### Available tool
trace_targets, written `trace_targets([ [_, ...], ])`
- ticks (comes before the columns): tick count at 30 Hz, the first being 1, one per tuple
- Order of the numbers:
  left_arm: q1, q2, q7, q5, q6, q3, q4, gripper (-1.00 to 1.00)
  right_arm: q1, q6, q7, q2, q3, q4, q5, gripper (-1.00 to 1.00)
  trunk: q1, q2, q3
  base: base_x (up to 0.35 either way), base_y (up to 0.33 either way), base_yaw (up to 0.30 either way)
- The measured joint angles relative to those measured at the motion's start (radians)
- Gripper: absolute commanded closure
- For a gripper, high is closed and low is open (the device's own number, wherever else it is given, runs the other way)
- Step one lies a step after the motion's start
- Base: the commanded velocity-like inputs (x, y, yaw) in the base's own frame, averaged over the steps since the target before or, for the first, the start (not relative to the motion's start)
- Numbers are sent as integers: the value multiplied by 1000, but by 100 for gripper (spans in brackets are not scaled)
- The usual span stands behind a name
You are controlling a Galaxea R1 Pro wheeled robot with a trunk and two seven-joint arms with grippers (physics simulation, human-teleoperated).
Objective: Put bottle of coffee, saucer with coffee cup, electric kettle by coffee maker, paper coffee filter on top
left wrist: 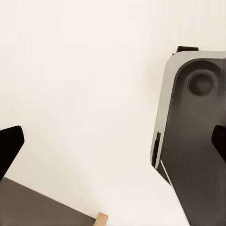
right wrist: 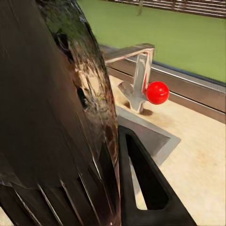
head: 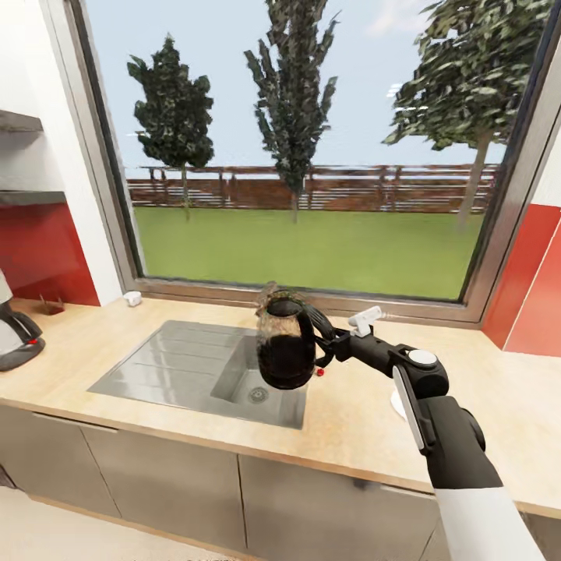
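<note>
The electric kettle (head: 287, 343), dark and translucent, hangs just above the steel sink (head: 179, 366) in the kitchen countertop (head: 351, 425). My right gripper (head: 329, 351) is shut on its looped black handle (right wrist: 141, 183), and the right wrist view looks closely along the kettle's body (right wrist: 52, 117). At the far left edge the coffee maker (head: 15, 335) stands on the counter, cut off by the frame. A white sliver, possibly the saucer (head: 397, 405), peeks out behind my right forearm. My left gripper (left wrist: 113, 143) is open over a pale surface, holding nothing.
A steel tap (head: 366, 317) stands behind the sink below the large window. A small white object (head: 132, 298) and a small brown one (head: 51, 306) sit at the counter's back left. Grey shelves (head: 19, 122) hang at the upper left. Red wall panels flank the window.
</note>
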Motion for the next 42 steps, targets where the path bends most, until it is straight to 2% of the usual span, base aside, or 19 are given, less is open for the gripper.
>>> trace_targets([
  [30,0,0,0,1,-1,1,-2,-100,0,0,0,1,0,1,0,100,0,0,13,-40,304,270],
  [42,0,-1,-2,0,-1,0,-1,-100,0,1,0,1,1,1,0,100,0,0,18,0,20,270],
])
